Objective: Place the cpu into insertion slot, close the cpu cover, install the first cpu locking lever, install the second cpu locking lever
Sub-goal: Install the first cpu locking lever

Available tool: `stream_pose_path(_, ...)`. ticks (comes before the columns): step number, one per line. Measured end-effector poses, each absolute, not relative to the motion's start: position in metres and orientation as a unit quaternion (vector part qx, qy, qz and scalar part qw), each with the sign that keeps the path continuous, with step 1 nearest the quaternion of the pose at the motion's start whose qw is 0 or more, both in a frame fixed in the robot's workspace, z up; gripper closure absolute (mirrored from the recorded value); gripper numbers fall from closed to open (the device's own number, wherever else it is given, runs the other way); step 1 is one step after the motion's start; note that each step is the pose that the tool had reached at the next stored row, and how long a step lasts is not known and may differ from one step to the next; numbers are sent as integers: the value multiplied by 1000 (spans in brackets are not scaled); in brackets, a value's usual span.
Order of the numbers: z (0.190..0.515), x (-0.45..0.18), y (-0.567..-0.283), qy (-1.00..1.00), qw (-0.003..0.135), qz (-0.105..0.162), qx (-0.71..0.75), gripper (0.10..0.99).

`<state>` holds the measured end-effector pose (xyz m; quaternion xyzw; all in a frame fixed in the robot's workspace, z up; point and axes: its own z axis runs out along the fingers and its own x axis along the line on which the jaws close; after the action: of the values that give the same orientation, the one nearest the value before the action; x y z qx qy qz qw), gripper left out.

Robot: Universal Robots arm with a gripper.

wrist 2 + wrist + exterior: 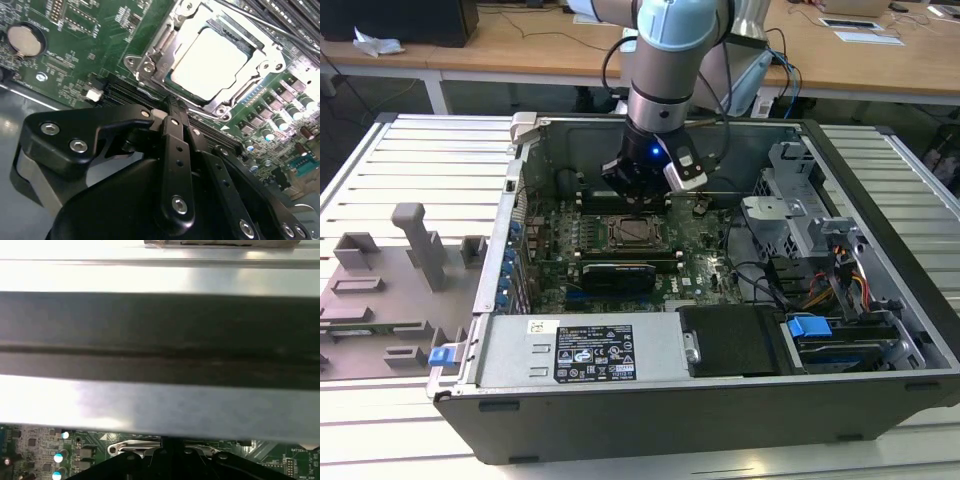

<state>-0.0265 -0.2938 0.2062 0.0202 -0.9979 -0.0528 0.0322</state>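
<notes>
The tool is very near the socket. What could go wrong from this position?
The tool tip stands at the edge of the cpu cover, which lies over the cpu; a slip might scrape the green board or the black slots beside it. Uneven pressure could possibly bend the cover.

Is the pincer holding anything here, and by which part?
Nothing visibly: the pincer is shut, its tip by the edge of the cpu cover, with the cpu seated beneath.
</notes>
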Motion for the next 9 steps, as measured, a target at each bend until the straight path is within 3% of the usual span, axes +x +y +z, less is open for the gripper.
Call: stream_pose_path(9,204,-18,-294,-998,36,-53,20,980)
